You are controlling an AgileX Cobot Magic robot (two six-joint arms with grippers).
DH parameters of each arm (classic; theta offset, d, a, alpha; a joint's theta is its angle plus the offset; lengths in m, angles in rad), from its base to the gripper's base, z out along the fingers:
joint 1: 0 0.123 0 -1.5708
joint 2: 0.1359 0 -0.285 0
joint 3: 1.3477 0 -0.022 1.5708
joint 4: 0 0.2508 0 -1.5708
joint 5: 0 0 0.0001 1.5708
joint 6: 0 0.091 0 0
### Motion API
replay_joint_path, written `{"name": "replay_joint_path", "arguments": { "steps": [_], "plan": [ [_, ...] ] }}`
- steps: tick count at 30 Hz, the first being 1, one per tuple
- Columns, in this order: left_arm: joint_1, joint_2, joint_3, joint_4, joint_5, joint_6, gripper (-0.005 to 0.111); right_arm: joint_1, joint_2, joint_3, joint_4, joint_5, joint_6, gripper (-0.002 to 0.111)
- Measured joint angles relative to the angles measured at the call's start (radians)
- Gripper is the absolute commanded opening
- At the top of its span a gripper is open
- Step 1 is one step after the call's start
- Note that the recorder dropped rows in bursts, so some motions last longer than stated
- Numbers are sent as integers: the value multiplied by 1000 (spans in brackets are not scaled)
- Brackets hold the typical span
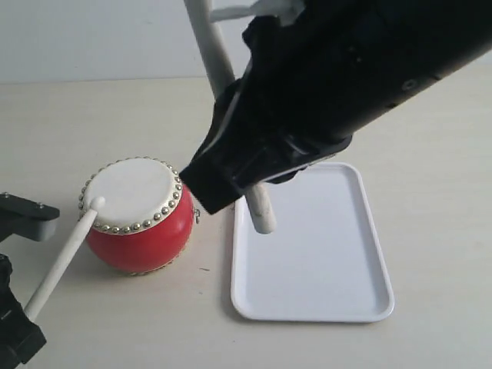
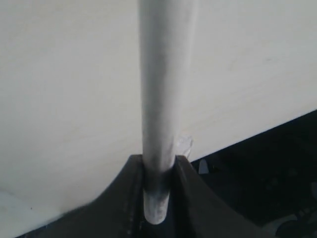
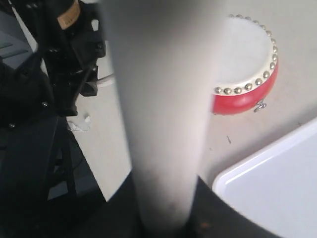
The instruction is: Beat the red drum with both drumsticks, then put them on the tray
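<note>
The red drum (image 1: 138, 219) stands on the table left of the white tray (image 1: 338, 261). My left gripper (image 1: 17, 327), at the lower left, is shut on one drumstick (image 1: 61, 257). That stick slopes up to the drum, and its bead tip touches the near-left edge of the cream skin. In the left wrist view the stick (image 2: 163, 79) runs out from the shut left gripper (image 2: 159, 186). My right gripper (image 1: 234, 181) is shut on the other drumstick (image 1: 260, 207), which stands steeply with its lower end over the tray's left side. The right wrist view shows that stick (image 3: 163, 99), the right gripper (image 3: 166, 220), the drum (image 3: 247, 74) and the tray (image 3: 277, 183).
The big black right arm (image 1: 361, 69) fills the upper right of the exterior view and hangs over the tray's far end. A grey and black bracket (image 1: 27, 217) sticks in at the left edge beside the drum. The left arm's dark body (image 3: 59, 59) shows beyond the table's edge.
</note>
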Motion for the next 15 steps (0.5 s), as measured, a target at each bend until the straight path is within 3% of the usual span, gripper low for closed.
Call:
{"name": "replay_joint_path", "arguments": {
  "steps": [15],
  "plan": [
    [0, -396, -69, -22, 71, 7, 0, 0, 634, 0, 2, -17, -4, 0]
  ]
}}
